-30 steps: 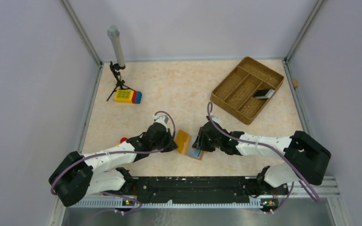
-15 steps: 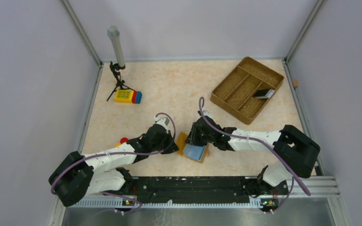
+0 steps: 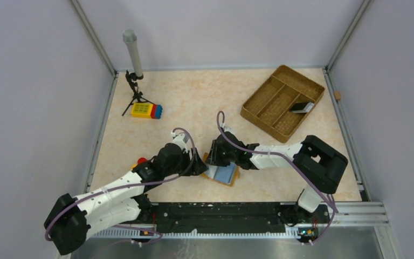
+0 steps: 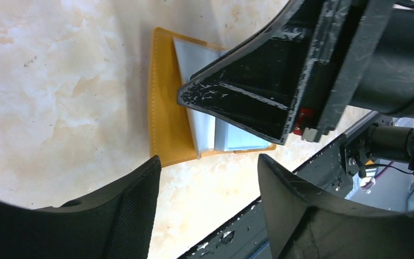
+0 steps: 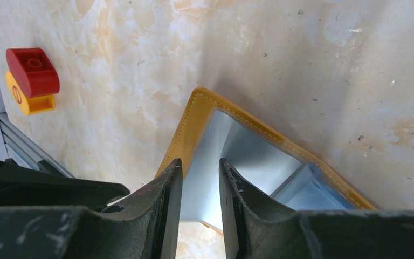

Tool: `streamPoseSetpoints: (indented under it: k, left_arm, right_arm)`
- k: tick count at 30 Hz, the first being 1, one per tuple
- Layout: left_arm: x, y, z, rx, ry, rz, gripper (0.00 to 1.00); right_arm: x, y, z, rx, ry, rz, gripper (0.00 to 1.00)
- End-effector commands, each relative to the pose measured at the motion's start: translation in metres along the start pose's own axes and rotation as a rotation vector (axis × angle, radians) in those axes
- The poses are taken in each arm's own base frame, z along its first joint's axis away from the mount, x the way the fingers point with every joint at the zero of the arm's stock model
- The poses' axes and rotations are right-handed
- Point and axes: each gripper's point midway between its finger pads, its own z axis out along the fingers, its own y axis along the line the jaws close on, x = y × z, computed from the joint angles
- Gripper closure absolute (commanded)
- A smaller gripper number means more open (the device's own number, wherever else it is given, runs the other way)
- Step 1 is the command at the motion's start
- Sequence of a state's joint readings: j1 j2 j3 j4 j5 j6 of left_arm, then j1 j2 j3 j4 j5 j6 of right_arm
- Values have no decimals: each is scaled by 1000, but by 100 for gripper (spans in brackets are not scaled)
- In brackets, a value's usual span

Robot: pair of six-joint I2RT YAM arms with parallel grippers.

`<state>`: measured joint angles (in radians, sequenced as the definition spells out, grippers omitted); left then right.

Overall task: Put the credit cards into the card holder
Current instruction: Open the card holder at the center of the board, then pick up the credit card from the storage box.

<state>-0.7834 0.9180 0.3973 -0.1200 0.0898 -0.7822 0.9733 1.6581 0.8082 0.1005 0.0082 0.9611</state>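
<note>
While the card holder (image 5: 194, 124) lies open, I work at its light blue pages.
Left gripper (image 4: 207, 162) spread, empty; right gripper (image 5: 199, 164) near-closed, grip unclear. Holder open, left gripper not bracing it.

Orange card holder (image 4: 164, 113) lies open, light blue sleeve pages in it.

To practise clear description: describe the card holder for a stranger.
Look at the near edge of the table, where the left gripper and right gripper meet. There lies the card holder, open, with light blue sleeve pages in it. Its orange-tan colour sets it apart from the red and yellow block nearby.
</note>
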Motion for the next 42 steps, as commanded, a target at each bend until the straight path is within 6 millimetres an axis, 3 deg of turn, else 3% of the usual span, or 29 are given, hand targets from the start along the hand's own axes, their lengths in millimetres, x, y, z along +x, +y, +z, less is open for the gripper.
streamPoseSetpoints:
  k: [1,7,12,18,24,29,33,36,42]
  left_arm:
    - [6,2,0,18,9,47,31]
    - [8,22,13,-94,31,40,40]
    - [2,20,18,-84,5,47,45]
    - [1,37,24,-164,-6,62,50]
    - [4,36,32,-151,10,72,54]
    - [5,26,36,-88,12,86,61]
    - [6,26,39,-78,24,111,66]
    - [6,23,38,-60,25,129,69]
    - [7,15,33,-26,39,132,77]
  right_arm:
    - [-10,20,5,-55,-30,-20,69]
    - [-12,20,3,-52,-37,-20,67]
    - [-12,22,2,-58,-37,-21,65]
    - [-19,28,-5,-71,-53,-31,60]
    - [-36,30,-25,-27,-110,-58,50]
    - [-60,25,-61,48,-176,-94,42]
    - [-82,-2,-95,174,-221,-108,36]
    - [-104,-33,-127,311,-251,-114,29]
    - [-169,-104,-188,505,-344,-37,23]
